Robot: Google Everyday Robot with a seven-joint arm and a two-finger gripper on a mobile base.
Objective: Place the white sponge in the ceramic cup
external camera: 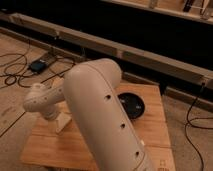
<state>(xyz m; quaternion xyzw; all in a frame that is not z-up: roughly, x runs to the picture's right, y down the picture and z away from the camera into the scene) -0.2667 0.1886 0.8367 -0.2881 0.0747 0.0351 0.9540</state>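
My big white arm (107,115) fills the middle of the camera view and reaches down to the left over a wooden table (155,135). Its wrist (41,100) ends at the gripper (61,122), a pale shape low over the table's left part. The arm hides what lies under and behind the gripper. I see the white sponge on the table just by the gripper, but not the ceramic cup; it is hidden or out of view.
A wide shallow black bowl (132,105) sits on the table right of the arm, partly covered by it. Black cables (15,75) and a small dark box (38,65) lie on the floor at the left. A long dark rail (150,55) runs behind the table.
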